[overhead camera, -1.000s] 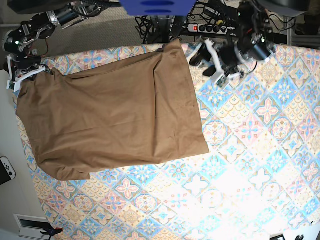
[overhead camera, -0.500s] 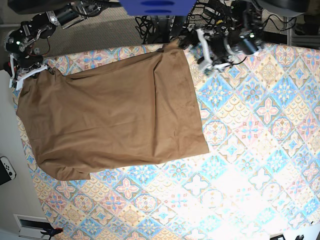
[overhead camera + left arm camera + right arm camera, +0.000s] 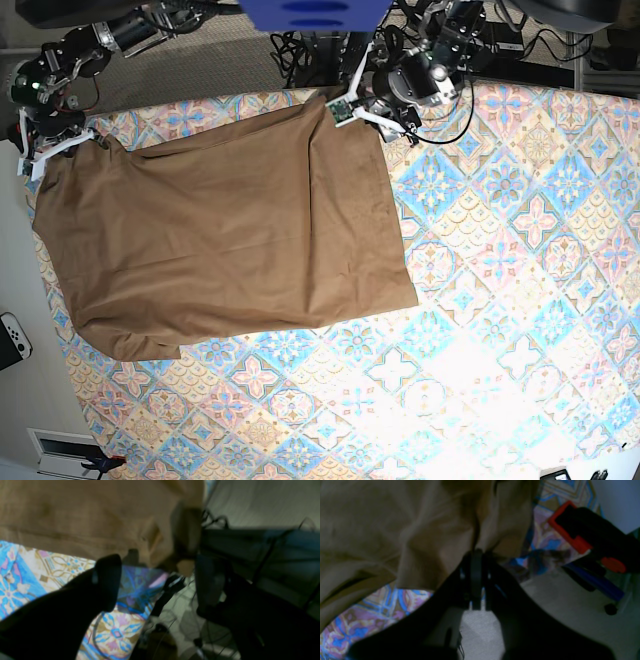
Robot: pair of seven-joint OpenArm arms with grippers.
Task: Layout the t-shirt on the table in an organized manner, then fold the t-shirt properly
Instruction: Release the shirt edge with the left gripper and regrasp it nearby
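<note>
Base view: left gripper [image 3: 352, 100] has swung in from over the bare table [image 3: 520, 260] to the far right corner of the t-shirt [image 3: 230, 230] within the last second. It now sits right at that corner. Means the far edge is about to be held at both corners for the spread-out; folding not started. T-shirt lies mostly flat on the left half of the table, near edge still uneven. Right gripper [image 3: 40, 150] is at the far left corner.

Left wrist: left gripper [image 3: 150, 562] spread wide, dark fingers [image 3: 105, 580] either side of the cloth corner, nothing gripped yet. Blurred.

Right wrist: right gripper [image 3: 476, 560] clenched on a bunched fold of the t-shirt [image 3: 395, 525] at the table's edge.

Containers: none in view.
</note>
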